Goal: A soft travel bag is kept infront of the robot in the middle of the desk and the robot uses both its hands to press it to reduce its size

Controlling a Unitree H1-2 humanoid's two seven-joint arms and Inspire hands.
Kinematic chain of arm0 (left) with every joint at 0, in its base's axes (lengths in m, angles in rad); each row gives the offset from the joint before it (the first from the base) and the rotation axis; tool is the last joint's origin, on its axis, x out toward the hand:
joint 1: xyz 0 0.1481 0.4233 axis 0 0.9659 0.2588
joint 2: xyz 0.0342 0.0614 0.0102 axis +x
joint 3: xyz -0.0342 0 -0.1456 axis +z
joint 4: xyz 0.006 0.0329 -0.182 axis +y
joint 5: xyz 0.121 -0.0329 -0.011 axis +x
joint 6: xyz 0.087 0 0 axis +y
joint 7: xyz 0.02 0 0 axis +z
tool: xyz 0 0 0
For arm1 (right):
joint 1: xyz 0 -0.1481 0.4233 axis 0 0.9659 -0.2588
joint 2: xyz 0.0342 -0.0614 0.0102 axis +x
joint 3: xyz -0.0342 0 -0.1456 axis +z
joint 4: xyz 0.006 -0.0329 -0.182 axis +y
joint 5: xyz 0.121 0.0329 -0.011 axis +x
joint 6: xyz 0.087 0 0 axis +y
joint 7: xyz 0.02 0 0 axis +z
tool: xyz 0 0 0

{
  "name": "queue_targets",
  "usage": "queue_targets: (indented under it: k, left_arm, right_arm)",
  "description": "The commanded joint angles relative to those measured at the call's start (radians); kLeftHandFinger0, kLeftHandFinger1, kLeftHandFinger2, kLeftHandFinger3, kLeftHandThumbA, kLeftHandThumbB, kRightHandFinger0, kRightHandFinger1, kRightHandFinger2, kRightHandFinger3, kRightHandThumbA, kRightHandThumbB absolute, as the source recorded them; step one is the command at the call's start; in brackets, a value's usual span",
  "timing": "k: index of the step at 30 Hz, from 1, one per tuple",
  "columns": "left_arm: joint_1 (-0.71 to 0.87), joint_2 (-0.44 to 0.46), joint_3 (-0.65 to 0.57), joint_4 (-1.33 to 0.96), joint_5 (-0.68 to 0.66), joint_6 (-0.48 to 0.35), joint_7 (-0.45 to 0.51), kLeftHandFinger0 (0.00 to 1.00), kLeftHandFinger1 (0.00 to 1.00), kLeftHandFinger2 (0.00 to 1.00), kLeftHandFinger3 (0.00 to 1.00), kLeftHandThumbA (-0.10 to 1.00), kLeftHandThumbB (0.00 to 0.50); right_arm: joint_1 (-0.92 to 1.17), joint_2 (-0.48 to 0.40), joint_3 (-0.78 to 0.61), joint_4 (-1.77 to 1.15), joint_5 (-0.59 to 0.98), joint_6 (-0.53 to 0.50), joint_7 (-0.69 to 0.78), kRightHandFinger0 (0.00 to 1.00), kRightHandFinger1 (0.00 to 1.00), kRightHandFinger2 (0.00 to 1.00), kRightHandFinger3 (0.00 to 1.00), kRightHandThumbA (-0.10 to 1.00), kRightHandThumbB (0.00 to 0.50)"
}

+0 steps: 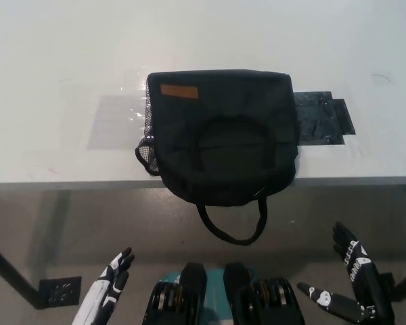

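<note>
A black soft travel bag (220,135) with an orange label lies on the white desk (54,81), its front part hanging past the near edge and one strap loop dangling below. My white left hand (108,288) is low at the bottom left, below the desk edge, open and away from the bag. At the bottom right my black right hand (352,281) is also down below desk level, open with fingers spread, touching nothing.
A dark patch of tape (319,120) lies on the desk right of the bag, and a clear glossy patch (118,122) to its left. A desk leg and foot plate (57,291) show on the floor at lower left.
</note>
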Motion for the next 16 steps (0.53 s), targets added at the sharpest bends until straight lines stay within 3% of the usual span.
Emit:
queue_targets:
  k: [1, 10, 16]
  left_arm:
    - [-0.017, 0.008, 0.009, -0.011, -0.009, -0.018, -0.01, 1.0, 1.0, 1.0, 1.0, 1.0, 0.109]
    - [-0.018, 0.003, 0.009, -0.017, -0.019, -0.002, -0.014, 1.0, 1.0, 1.0, 1.0, 1.0, 0.074]
    - [-0.021, 0.002, 0.009, -0.013, -0.021, 0.001, -0.017, 1.0, 1.0, 1.0, 1.0, 1.0, 0.067]
  right_arm:
    - [-0.022, -0.007, 0.004, -0.008, -0.011, -0.028, 0.017, 1.0, 1.0, 1.0, 1.0, 1.0, 0.095]
    - [-0.026, -0.012, 0.009, -0.02, -0.017, -0.008, 0.024, 1.0, 1.0, 1.0, 1.0, 1.0, 0.09]
    - [-0.03, -0.016, 0.01, -0.019, -0.024, -0.002, 0.03, 1.0, 1.0, 1.0, 1.0, 1.0, 0.117]
